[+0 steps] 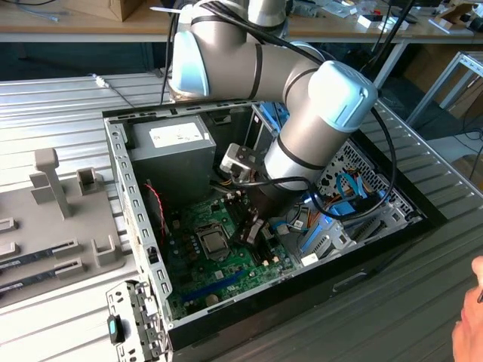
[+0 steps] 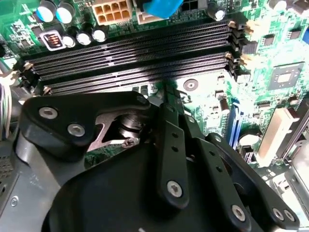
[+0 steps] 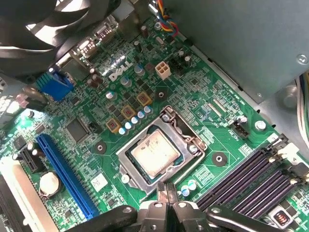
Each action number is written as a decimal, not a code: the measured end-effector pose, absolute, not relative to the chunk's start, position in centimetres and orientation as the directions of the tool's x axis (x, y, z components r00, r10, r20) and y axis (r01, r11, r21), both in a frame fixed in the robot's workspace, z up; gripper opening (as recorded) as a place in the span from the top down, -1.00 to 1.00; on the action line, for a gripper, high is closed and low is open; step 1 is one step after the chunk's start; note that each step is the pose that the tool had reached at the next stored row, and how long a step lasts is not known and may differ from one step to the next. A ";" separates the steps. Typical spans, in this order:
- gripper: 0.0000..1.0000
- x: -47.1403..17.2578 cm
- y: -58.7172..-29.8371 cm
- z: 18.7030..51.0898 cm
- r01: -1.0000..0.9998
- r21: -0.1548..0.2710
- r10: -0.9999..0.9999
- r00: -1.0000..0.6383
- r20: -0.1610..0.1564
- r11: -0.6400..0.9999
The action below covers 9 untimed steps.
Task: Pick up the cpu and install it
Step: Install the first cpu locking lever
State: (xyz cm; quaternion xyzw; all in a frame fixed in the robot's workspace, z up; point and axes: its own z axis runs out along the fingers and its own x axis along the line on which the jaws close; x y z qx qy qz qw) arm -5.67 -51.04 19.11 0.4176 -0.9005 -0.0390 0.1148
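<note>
Cpu sits in its socket on the green motherboard inside the PC case; socket frame around it. Gripper hovers just beside the socket edge, fingers pressed together w/ nothing between; memory slots close by.

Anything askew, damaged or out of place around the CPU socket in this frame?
Nothing stands out. The cpu lies flat and square within its socket frame on the motherboard. The gripper sits just beside the socket, fingers together and empty. The memory slots look empty and undamaged.
</note>
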 end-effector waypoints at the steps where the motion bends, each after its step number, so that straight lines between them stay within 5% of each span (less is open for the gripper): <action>1: 0.79 -5.7 -51.0 19.3 -0.743 0.170 -0.762 -0.625 0.169 0.647; 9: 0.79 -5.7 -51.0 20.2 -0.743 0.234 -0.775 -0.625 0.093 0.627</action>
